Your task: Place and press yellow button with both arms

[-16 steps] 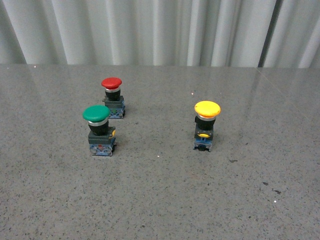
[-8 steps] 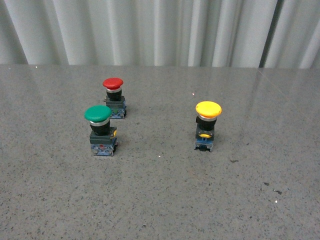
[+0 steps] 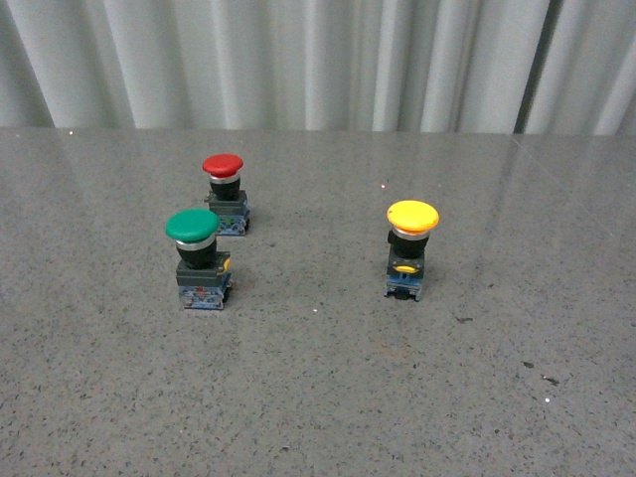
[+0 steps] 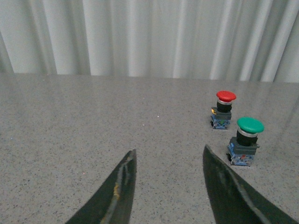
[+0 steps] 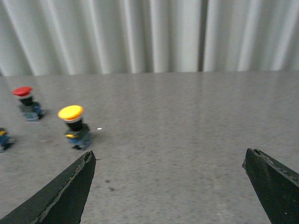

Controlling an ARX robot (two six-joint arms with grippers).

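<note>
The yellow button (image 3: pixel 410 247) stands upright on the grey table (image 3: pixel 318 378), right of centre, with a yellow mushroom cap, black neck and blue-grey base. It also shows in the right wrist view (image 5: pixel 74 125), far ahead of my right gripper (image 5: pixel 169 157) and off to one side; the gripper is open wide and empty. My left gripper (image 4: pixel 169 156) is open and empty over bare table; the yellow button is out of its view. Neither arm shows in the front view.
A green-capped button (image 3: pixel 198 257) stands at the left, and a red-capped button (image 3: pixel 225 192) just behind it. Both also show in the left wrist view, green (image 4: pixel 245 140) and red (image 4: pixel 223 108). A pale pleated curtain (image 3: pixel 318 60) closes off the back of the table.
The front view shifts only by a few pixels. The three buttons stand where they were.
</note>
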